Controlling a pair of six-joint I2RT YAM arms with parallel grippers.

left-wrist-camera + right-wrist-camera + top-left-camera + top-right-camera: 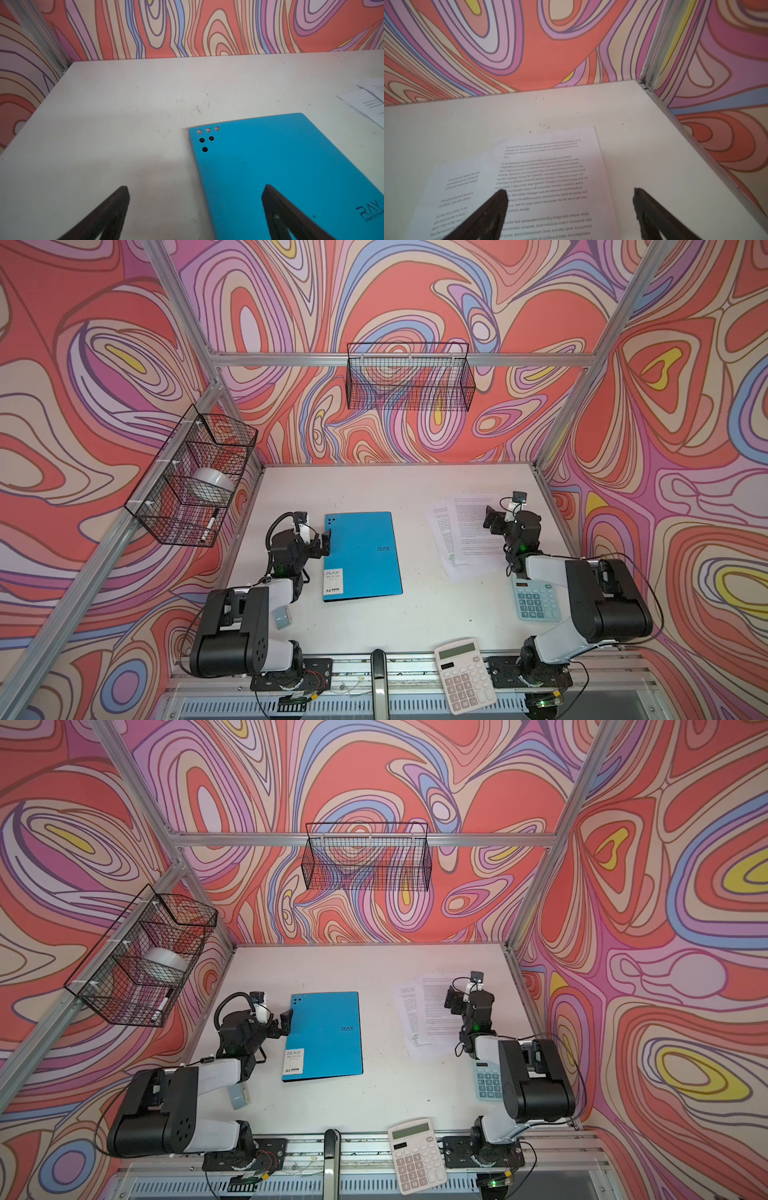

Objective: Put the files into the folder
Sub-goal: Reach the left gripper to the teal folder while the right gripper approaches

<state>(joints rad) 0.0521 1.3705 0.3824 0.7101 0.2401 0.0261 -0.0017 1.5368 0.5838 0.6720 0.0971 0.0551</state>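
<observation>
The blue folder (pixel 362 558) (pixel 325 1036) lies shut and flat on the white table, left of centre, its "RAY" label toward the front. The files (pixel 465 531) (pixel 432 1011), a few overlapping white printed sheets, lie at the right. My left gripper (pixel 318 543) (pixel 278 1025) hovers open at the folder's left edge; in the left wrist view (pixel 196 188) one finger is over the folder (pixel 291 166) and the other over bare table. My right gripper (pixel 498 516) (pixel 459 997) stands open above the files; in the right wrist view (pixel 569 192) the top sheet (pixel 550 182) lies under its jaws.
A teal calculator (pixel 536 601) lies partly under the right arm. A white calculator (pixel 465 676) overhangs the front rail. A wire basket (pixel 191 477) with a tape roll and a marker hangs on the left wall. Another wire basket (pixel 409 377) hangs at the back.
</observation>
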